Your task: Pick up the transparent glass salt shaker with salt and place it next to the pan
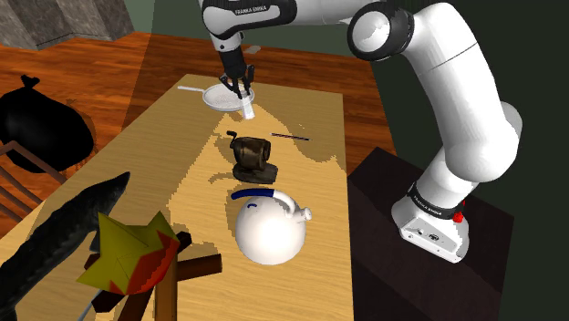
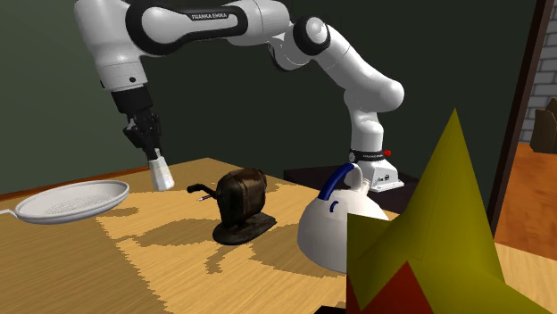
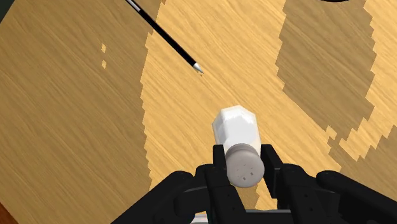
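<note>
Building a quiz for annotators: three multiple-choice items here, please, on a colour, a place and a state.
1. The kettle's handle is: A red; B blue; C green.
2. The salt shaker is nearest: A the kettle; B the pan; C the sharpener.
3. The hand is: A open; B shut on nothing; C shut on the salt shaker.
Key: 1 B, a blue arc tops the white body. 2 B, it hangs by the pan's rim, the sharpener farther off. 3 C, both fingers clasp its cap.
</note>
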Controlling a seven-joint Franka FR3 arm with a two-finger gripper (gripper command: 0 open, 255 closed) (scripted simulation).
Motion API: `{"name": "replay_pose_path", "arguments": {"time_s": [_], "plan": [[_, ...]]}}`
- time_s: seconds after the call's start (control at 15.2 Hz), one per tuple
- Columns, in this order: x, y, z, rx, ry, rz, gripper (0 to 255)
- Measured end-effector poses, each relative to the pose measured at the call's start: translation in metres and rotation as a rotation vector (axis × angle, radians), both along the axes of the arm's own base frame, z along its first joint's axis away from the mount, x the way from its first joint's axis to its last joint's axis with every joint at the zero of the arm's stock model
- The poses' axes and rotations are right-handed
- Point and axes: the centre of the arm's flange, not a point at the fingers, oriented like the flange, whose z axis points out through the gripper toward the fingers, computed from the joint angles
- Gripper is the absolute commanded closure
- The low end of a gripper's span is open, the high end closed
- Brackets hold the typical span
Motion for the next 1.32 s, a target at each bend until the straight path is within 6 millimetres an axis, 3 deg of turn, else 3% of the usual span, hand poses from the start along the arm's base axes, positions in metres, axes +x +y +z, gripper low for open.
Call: {"name": "replay_pose_path", "arguments": {"time_s": [0.73,1.19,1.25,1.32], "plan": [[-0.001,-0.001,-0.059,0.0,0.0,0.0,255],[-0.001,0.0,-0.066,0.0,0.0,0.0,255],[-0.001,0.0,-0.066,0.0,0.0,0.0,0],[-0.001,0.0,-0.066,0.0,0.0,0.0,0]]}}
